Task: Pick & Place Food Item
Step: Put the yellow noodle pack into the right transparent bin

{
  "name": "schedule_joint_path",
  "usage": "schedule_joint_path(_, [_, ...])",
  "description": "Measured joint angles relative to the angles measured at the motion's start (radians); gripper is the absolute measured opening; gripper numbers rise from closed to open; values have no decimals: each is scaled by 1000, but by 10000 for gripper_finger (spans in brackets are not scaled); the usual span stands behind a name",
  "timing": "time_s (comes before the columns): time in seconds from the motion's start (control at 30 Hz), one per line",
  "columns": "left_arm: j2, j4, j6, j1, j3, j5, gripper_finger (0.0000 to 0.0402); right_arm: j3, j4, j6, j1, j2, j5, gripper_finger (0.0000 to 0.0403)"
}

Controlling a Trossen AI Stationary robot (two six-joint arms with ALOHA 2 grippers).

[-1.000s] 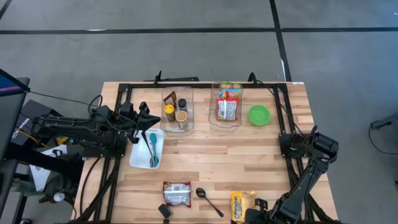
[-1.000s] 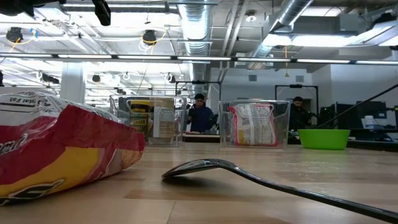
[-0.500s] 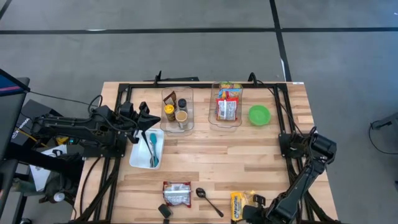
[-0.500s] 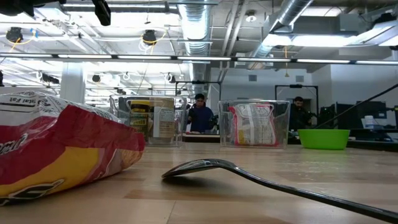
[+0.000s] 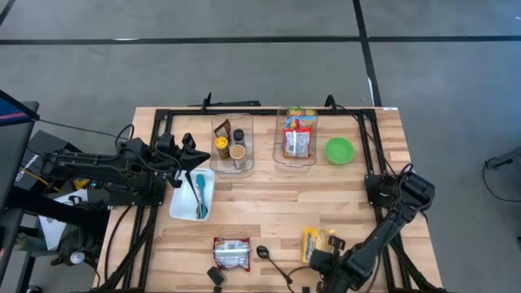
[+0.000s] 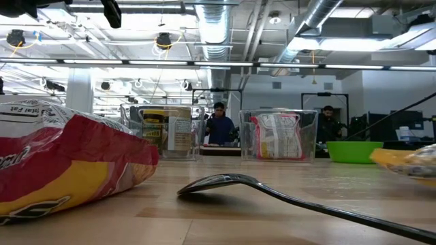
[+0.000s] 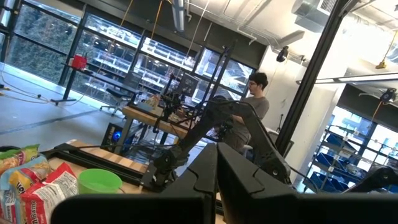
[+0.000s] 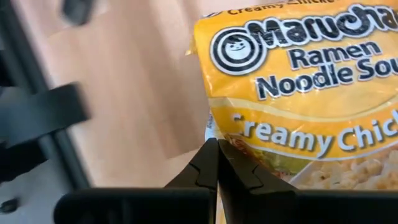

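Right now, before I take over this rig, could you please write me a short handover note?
Right tool: shut on the edge of the yellow ramen noodle packet, near the table's front edge, right of the black spoon.
Left tool: shut, holding nothing, waiting at the table's left side above the white tray.
Other things: red-and-white food packet lies at the front; clear bin at the back already holds snack packets; green bowl beside it.
Done: ramen gripped.
Left: carry it to its destination and release; which container is not evident.
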Motion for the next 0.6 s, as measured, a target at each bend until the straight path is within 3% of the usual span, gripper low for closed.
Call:
schedule_joint_path(0.37, [0,0,0,0,0,0,4,3,-37,-55,-96,-4,6,0])
schedule_joint_path(0.6, [0,0,0,0,0,0,4,76,-57,-125,-102,-5,31,0])
